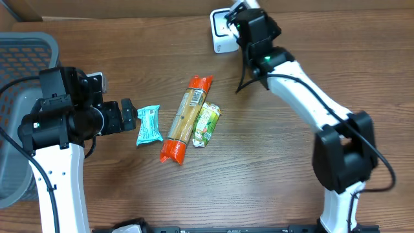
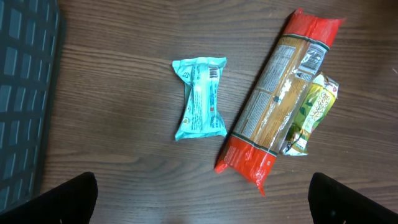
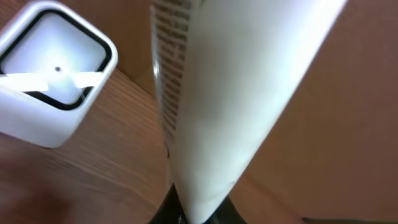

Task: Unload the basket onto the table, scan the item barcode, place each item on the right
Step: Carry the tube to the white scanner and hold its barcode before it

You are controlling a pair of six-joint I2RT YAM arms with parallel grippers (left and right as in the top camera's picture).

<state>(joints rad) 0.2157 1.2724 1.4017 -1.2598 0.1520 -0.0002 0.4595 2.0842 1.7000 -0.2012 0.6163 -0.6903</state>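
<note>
Evidently the scanning step itself is in hand: the right tool [image 1: 238,19], at the top centre of the overhead frame, is pressed together on a white pack [image 3: 224,93] and holds it just beside the scanner [image 1: 220,31], a small white cube with a dark-rimmed window. In the right wrist view the pack rises from the bottom edge and fills the middle of the frame, tilted, with a column of fine print down its left side, while the scanner sits in the upper left with its window facing up. I cannot tell whether that print includes the barcode, nor whether any part of the pack lies over the window; it looks beside the window rather than above it. The next move, as I judge it, calls for turning the wrist so the printed side faces the window and bringing it over the glass without loosening the pinch. The left tool [image 1: 128,116] is spread wide and holds nothing, high over the wooden surface [image 1: 272,168] at the left of the overhead frame, just beside a teal packet [image 2: 200,98]. To the right of that packet lie a long pasta pack [image 2: 280,99] with orange-red ends and a small green packet [image 2: 311,115] touching its side. A grey basket [image 1: 19,58] stands at the far left edge. These three look like the items waiting their turn.
</note>
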